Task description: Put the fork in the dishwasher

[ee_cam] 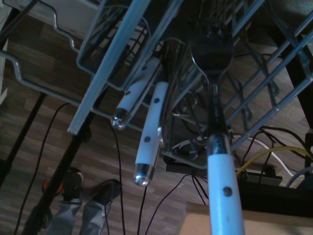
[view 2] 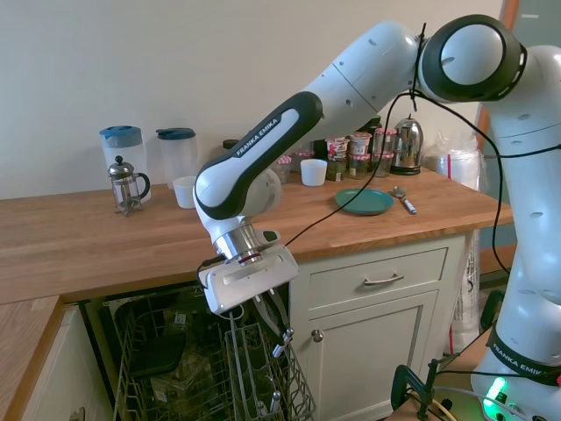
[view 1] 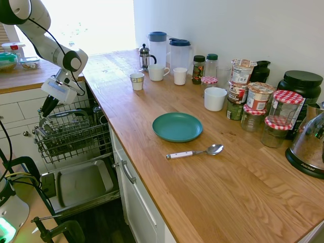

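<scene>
The arm (view 2: pixel 377 66) is glossy white with rounded links and dark grey joint rings. One black forearm band bears white "FRANKA EMIKA" lettering (view 2: pixel 263 138). A thin black cable runs along it. A silver collar sits above a flat white wrist block (view 2: pixel 247 277).

Place: home kitchen | Shown by: wooden bench (view 1: pixel 212 192) fitted over white drawers (view 2: pixel 372 282) | open dishwasher (view 1: pixel 76 136) seen beneath, wire racks pulled out | kettle (view 2: pixel 407 146), jugs (view 1: pixel 158 46), French press (view 2: pixel 125 185), mugs (view 1: pixel 157 72) and jars (view 1: pixel 285 109) ranged along wall | plate (view 1: pixel 177 126) and spoon (view 1: pixel 195 152) laid out
</scene>
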Controlling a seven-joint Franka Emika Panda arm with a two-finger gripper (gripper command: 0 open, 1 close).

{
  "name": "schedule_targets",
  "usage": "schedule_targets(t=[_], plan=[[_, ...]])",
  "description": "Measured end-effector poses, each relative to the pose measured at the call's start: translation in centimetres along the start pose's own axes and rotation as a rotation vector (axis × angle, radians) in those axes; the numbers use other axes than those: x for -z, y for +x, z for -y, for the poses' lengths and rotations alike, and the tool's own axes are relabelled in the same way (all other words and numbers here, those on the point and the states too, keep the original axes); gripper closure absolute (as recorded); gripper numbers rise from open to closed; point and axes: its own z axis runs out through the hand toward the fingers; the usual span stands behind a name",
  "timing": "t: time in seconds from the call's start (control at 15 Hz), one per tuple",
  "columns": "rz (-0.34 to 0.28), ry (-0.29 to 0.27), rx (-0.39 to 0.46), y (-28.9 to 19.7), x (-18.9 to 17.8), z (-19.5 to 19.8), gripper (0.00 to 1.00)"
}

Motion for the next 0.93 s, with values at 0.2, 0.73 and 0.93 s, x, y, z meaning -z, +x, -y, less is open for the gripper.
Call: schedule_targets(t=[0.2,0.73,0.93], plan=[[0.015,-0.015,-0.007,1.1,-0.9,1.2,1.00],[0.036,-0.058,-0.034,4.5,-2.6,4.7,1.00],[0.043,-0.065,-0.033,4.6,-2.3,5.1,0.00]])
